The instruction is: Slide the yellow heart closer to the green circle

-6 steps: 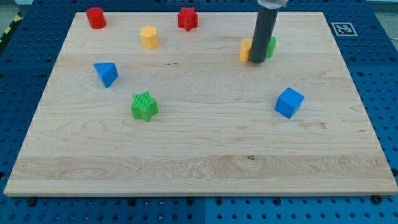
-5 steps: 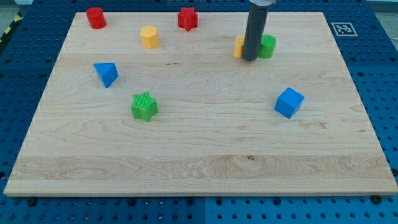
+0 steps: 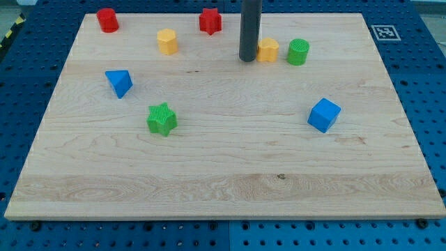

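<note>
The yellow heart (image 3: 268, 50) lies near the view's top, a little right of centre. The green circle (image 3: 298, 51) stands just to its right, with a small gap between them. My tip (image 3: 248, 59) rests on the board right next to the yellow heart's left side, the dark rod rising straight up out of view.
A yellow hexagon block (image 3: 167, 41), a red star (image 3: 210, 20) and a red cylinder (image 3: 107, 19) lie along the view's top. A blue triangle (image 3: 120, 82) and a green star (image 3: 162, 118) are at the left, a blue cube (image 3: 324, 115) at the right.
My tip has moved left, from between and in front of the yellow heart and green circle to the heart's left side. The heart and circle now show fully.
</note>
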